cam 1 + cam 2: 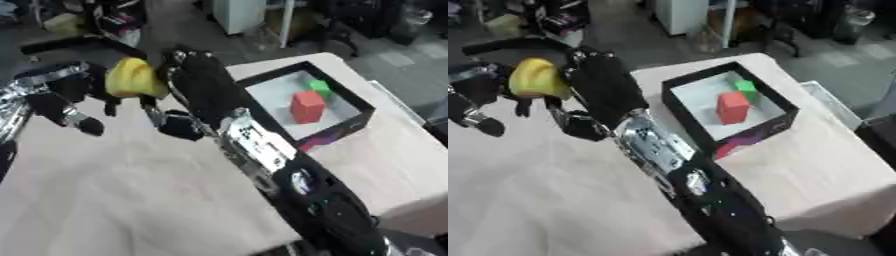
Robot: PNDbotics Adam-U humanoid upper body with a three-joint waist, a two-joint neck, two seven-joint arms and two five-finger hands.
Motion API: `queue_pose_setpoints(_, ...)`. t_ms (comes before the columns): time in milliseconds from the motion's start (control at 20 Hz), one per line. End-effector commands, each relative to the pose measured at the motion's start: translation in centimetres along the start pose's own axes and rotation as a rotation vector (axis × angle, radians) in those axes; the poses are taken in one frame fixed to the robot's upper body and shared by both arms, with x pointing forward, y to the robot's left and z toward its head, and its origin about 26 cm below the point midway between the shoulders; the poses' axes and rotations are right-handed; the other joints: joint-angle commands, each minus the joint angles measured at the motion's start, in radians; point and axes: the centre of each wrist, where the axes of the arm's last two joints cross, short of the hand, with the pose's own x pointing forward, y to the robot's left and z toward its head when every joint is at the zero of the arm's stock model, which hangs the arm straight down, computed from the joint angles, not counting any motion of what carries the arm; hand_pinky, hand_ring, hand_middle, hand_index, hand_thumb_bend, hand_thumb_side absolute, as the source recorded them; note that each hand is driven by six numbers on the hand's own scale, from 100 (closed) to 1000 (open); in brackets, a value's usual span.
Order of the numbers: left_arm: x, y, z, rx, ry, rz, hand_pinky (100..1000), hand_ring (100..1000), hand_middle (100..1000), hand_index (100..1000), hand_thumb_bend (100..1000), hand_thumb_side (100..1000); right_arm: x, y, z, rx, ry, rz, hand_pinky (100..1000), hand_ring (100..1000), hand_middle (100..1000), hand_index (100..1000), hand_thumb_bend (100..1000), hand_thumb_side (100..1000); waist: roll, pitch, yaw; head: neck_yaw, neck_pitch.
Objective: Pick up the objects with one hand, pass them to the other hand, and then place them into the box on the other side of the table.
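While my right hand (203, 80) curls against the yellow lump (133, 77) above the table (131, 190), my left hand (66, 100) hangs beside its other side; box (350, 127) sits right.

The right arm reaches diagonally across from the lower right, its right hand (206, 82) raised, fingers curled. The left hand (74, 97) meets it from the left, fingers hanging downward, partly curled, just beside it.

A pale cloth-covered tabletop (131, 200) filled the foreground. Beyond it lay a grey floor (411, 55), where a white cabinet (238, 14) stood among dark clutter.
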Motion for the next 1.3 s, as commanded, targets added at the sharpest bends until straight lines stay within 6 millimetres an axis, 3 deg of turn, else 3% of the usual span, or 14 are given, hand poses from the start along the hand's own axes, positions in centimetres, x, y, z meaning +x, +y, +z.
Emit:
queue_pose_setpoints(50,2.2,2.4,1.8,0.086,-0.007,-0.097,529,408,475,605,966,379,-2.3,-0.1,-0.2,-0.015,0.069,0.071,366,607,491,403,100,491,0.001,-0.022,-0.001,-0.008,0.002)
queue_pose_setpoints(250,3.3,3.8,4.3,0.195,-0.004,-0.174,543,418,483,616,976,428,-6.2,1.5,0.9,0.023,0.233,0.159,319,596,481,405,100,492,0.003,-0.022,-0.001,-0.017,0.002)
queue_pose_setpoints(600,4.4,4.3,9.3,0.39,-0.004,-0.249,551,425,489,620,976,480,-14.8,6.6,4.9,0.146,0.681,0.288,198,568,465,460,100,509,0.007,-0.019,0.007,-0.037,-0.008)
queue_pose_setpoints(650,4.3,4.1,10.0,0.417,-0.001,-0.251,551,427,491,621,973,492,-16.1,7.4,5.7,0.178,0.747,0.299,186,584,492,572,100,467,0.008,-0.018,0.01,-0.039,-0.009)
queue_pose_setpoints(700,4.3,3.9,10.7,0.447,0.001,-0.25,551,427,491,621,970,498,-17.3,8.2,6.5,0.225,0.812,0.307,244,630,557,716,186,504,0.008,-0.017,0.014,-0.042,-0.01)
queue_pose_setpoints(750,4.2,3.6,11.5,0.479,0.003,-0.247,551,427,491,621,969,501,-18.5,8.8,7.2,0.284,0.868,0.311,286,653,595,781,267,518,0.008,-0.017,0.018,-0.044,-0.011)
queue_pose_setpoints(850,4.0,3.0,12.5,0.532,0.011,-0.241,551,429,493,622,964,513,-20.4,9.4,8.2,0.373,0.95,0.316,574,760,761,970,446,557,0.007,-0.016,0.025,-0.046,-0.011)
queue_pose_setpoints(900,4.0,2.7,13.1,0.56,0.015,-0.238,550,428,492,621,961,514,-21.3,9.4,8.5,0.418,0.994,0.312,742,811,822,1000,492,555,0.007,-0.016,0.029,-0.047,-0.012)
queue_pose_setpoints(950,3.8,2.3,13.7,0.592,0.02,-0.231,549,428,492,620,958,519,-22.3,9.3,8.8,0.468,1.044,0.296,856,854,869,1000,521,567,0.005,-0.016,0.033,-0.049,-0.014)
queue_pose_setpoints(1050,3.5,1.6,14.7,0.649,0.028,-0.214,549,429,493,621,955,525,-24.0,8.3,8.7,0.524,1.116,0.269,949,895,909,1000,541,563,0.002,-0.015,0.04,-0.051,-0.016)
queue_pose_setpoints(1150,3.2,0.9,15.6,0.699,0.04,-0.202,548,429,492,619,946,532,-25.3,6.6,8.1,0.52,1.152,0.278,855,895,906,1000,535,560,-0.002,-0.015,0.045,-0.052,-0.017)
queue_pose_setpoints(1200,3.1,0.6,16.0,0.724,0.044,-0.198,548,429,492,619,946,532,-25.8,5.7,7.7,0.499,1.158,0.293,855,895,906,1000,535,560,-0.004,-0.014,0.047,-0.052,-0.018)
queue_pose_setpoints(1250,3.0,0.2,16.6,0.764,0.047,-0.195,550,429,492,618,933,541,-26.3,4.3,7.2,0.451,1.152,0.321,684,874,887,1000,508,555,-0.007,-0.013,0.048,-0.046,-0.02)
queue_pose_setpoints(1300,2.9,-0.2,17.1,0.808,0.052,-0.201,550,429,491,617,927,543,-26.6,3.0,6.8,0.393,1.14,0.35,632,864,876,1000,489,561,-0.008,-0.012,0.048,-0.037,-0.022)
